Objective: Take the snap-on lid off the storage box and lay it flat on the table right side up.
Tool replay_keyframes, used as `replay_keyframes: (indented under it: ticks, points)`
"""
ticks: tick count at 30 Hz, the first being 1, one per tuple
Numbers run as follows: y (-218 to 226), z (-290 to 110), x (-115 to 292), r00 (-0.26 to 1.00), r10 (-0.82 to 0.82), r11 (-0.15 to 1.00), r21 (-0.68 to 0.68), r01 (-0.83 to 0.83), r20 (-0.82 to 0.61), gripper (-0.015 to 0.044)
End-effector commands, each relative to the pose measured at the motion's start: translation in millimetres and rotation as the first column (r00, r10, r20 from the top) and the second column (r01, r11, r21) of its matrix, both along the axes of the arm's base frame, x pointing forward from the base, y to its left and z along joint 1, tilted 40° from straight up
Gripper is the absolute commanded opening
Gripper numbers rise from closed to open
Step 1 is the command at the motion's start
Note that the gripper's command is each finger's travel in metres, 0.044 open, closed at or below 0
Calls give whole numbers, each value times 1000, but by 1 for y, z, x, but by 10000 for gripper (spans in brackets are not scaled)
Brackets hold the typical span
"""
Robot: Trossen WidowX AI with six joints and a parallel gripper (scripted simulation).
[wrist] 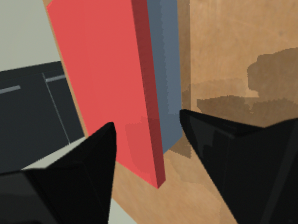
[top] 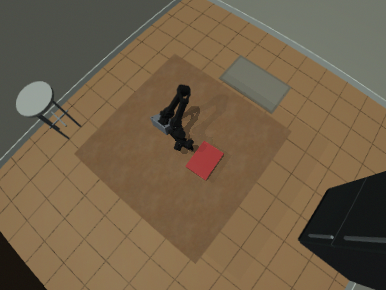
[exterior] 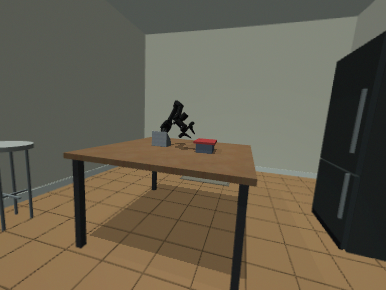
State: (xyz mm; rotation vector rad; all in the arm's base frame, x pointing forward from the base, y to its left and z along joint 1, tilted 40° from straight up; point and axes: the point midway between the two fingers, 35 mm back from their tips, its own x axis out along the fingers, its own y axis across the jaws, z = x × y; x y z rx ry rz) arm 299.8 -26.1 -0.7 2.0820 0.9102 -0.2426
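Hovering tool (top: 186, 146) (jaws apart, empty) | lid (top: 205, 159) on box (exterior: 204, 148), long axis running from tool

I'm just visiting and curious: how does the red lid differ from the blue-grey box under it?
The lid is bright red; the storage box is dull blue-grey. The lid is a thin slab on top, while the box is the taller body standing on the table. The lid's rim juts slightly past the box's wall. They share a rectangular outline. The gripper is open near one corner, its fingers holding nothing.

Matt red plastic-looking lid (wrist: 105, 80), grey-blue matt box (wrist: 167, 70), mottled wood-toned table (wrist: 235, 45), matt black fingers
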Motion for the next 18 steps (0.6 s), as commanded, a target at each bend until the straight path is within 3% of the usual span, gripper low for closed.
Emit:
replay_keyframes:
  ticks: [1, 18]
  points:
    - [3, -3, 5, 1000, -1, 1000, -2, 1, -4, 235]
    - [16, -16, 25, 1000, 0, 1000, -2, 0, -5, 235]
